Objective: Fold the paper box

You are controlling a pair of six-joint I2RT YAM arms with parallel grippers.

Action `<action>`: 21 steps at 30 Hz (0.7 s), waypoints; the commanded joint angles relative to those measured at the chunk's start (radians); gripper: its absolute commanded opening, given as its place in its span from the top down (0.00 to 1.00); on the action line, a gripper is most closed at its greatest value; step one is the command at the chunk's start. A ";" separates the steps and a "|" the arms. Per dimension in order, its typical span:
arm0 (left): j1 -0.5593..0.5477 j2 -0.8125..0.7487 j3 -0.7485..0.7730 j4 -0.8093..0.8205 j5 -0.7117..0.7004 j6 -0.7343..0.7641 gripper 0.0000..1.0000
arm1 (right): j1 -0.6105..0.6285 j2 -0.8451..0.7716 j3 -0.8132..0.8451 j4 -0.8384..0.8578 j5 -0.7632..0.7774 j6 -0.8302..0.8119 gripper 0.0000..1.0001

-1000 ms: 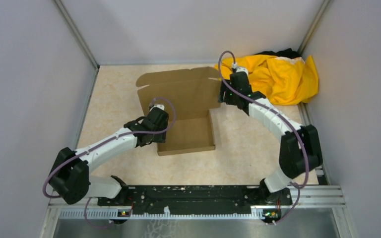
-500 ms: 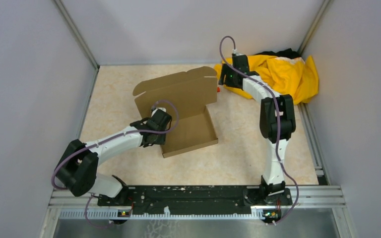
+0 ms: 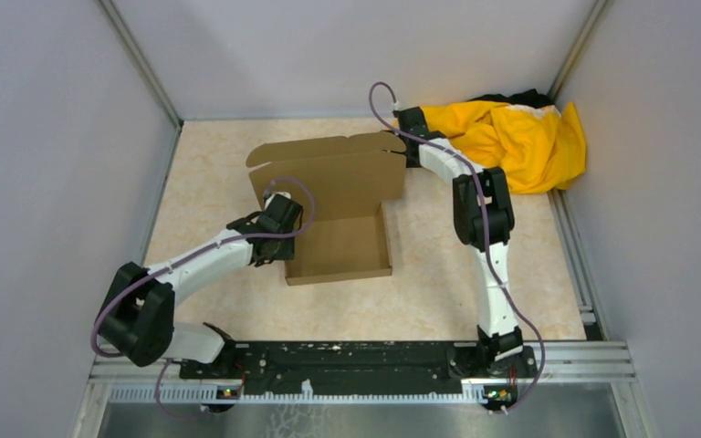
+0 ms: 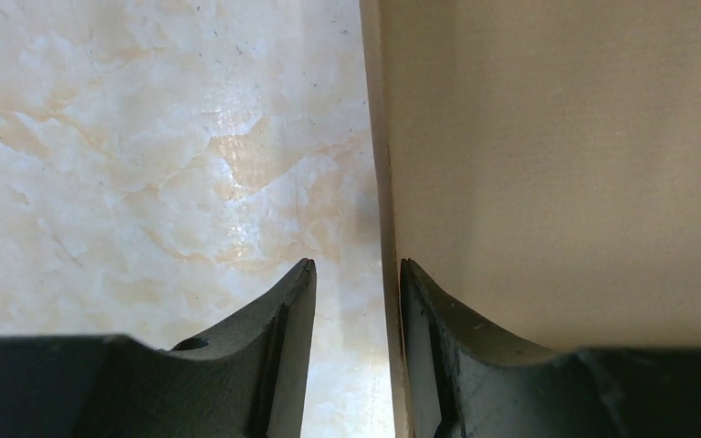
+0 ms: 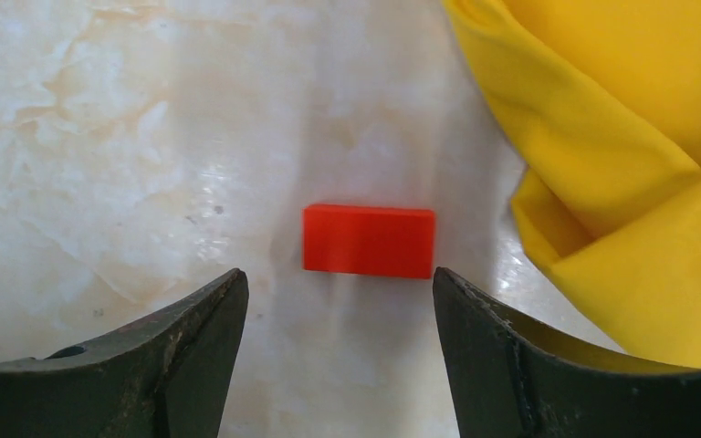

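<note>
A yellow cloth point(image 3: 511, 137) lies bunched off the box's point(image 3: 338, 210) far right corner. Nearer that corner, a red block point(image 5: 369, 240) sits on the table point(image 3: 438, 274) under the right fingers point(image 5: 201, 328), spread wide and holding nothing. The brown cardboard box lies mid-table, lid raised at the back. The left fingers point(image 4: 287, 310), partly open, straddle its left wall.

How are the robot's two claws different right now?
The left gripper has its fingers either side of the paper box's thin wall. The right gripper has nothing between its fingers and points at a small red block beside the yellow cloth. The left gripper's jaws stand closer together than the right gripper's. Both are black, open, and squeezing nothing.
</note>
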 commanded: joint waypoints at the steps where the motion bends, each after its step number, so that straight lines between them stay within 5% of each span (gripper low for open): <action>1: 0.010 -0.038 -0.004 -0.014 0.007 0.000 0.54 | 0.040 0.035 0.130 -0.032 0.073 -0.051 0.27; 18: 0.017 -0.055 -0.006 0.008 0.036 0.016 0.55 | 0.059 0.136 0.252 -0.176 0.196 -0.043 0.31; 21: 0.018 -0.059 -0.005 0.008 0.037 0.018 0.55 | 0.059 0.148 0.264 -0.176 0.194 -0.043 0.39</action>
